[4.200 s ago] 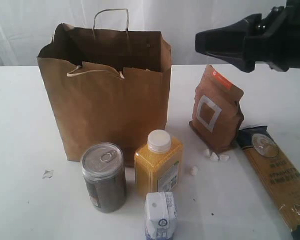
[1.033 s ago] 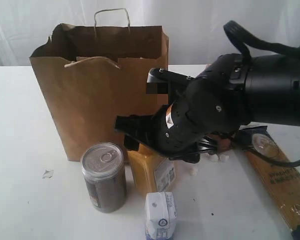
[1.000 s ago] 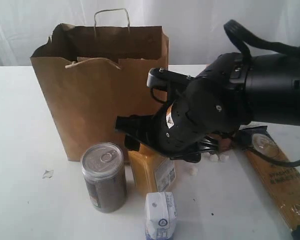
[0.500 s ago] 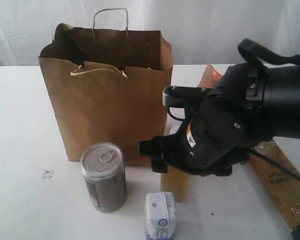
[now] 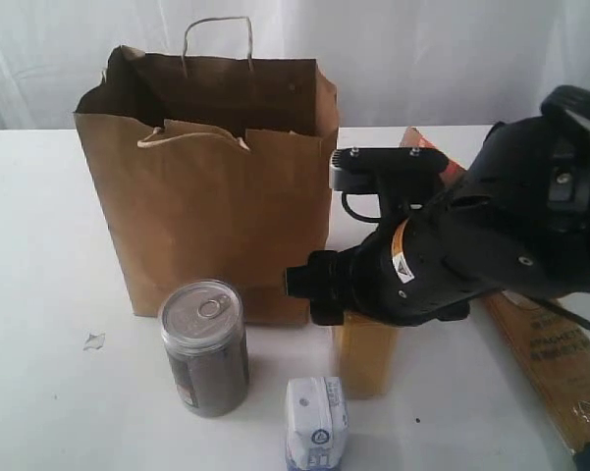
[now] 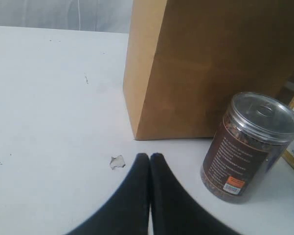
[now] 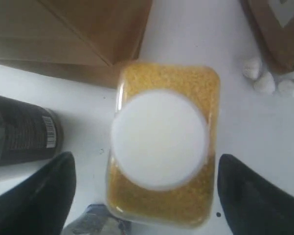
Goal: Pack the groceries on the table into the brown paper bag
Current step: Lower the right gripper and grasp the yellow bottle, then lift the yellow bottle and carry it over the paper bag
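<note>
Straddling white-capped yellow plastic bottle (image 7: 161, 147), right gripper (image 7: 146, 171) is gaping wide | left gripper (image 6: 149, 161) is sitting pinched shut | every visible grocery is waiting outside brown paper bag (image 5: 216, 196)

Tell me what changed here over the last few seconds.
The right gripper came down from the upper right over the yellow bottle and now straddles it, open. The bottle has slid right in the exterior view, away from the pull-tab can. Can, small white carton and brown paper bag stand where they were.
</note>
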You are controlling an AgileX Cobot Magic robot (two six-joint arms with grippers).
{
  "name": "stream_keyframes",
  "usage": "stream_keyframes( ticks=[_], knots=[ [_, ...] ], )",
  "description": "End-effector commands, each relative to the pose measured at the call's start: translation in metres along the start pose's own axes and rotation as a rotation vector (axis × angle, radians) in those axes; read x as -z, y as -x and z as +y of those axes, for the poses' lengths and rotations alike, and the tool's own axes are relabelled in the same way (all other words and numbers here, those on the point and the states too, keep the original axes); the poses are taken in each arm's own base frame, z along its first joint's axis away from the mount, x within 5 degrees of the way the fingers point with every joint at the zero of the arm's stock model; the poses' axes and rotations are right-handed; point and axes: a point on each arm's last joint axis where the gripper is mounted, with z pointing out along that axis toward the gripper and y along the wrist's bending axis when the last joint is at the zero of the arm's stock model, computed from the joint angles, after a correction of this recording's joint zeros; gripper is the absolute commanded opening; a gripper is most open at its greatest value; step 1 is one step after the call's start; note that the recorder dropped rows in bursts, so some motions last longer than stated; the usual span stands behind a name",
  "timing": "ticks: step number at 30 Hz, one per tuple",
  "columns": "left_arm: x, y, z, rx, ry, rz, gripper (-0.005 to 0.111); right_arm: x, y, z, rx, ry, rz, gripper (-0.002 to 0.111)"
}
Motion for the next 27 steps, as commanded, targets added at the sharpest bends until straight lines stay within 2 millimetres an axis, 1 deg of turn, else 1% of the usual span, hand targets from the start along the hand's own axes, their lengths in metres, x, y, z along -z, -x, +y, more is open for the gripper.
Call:
stream_keyframes(
  ticks=[1,15,18,20,22,23,26,27],
  knots=[
    [0.000,-0.001,0.000,0.007,-0.002,-0.006,0.000,-0.001,-0.001,0.000,0.033,0.001,-0.009,0.073],
    [0.000,0.000,0.000,0.007,-0.002,-0.008,0.000,-0.024,-0.003,-0.001,0.100,-0.059,0.017,0.073],
    [0.000,0.000,0.000,0.007,-0.002,-0.008,0.000,-0.030,-0.001,-0.004,0.092,-0.070,0.021,0.070],
    [0.000,0.000,0.000,0.007,-0.002,-0.008,0.000,-0.033,0.000,-0.005,0.089,-0.071,0.019,0.066],
    [0.000,0.000,0.000,0.007,-0.002,-0.008,0.000,-0.035,0.000,-0.006,0.087,-0.074,0.021,0.057],
    [0.000,0.000,0.000,0.007,-0.002,-0.008,0.000,-0.035,0.000,-0.006,0.087,-0.075,0.023,0.051],
    [0.000,0.000,0.000,0.007,-0.002,-0.008,0.000,-0.033,0.000,-0.008,0.086,-0.085,0.028,0.026],
    [0.000,0.000,0.000,0.007,-0.002,-0.008,0.000,-0.032,0.000,-0.008,0.085,-0.084,0.026,0.020]
  ],
)
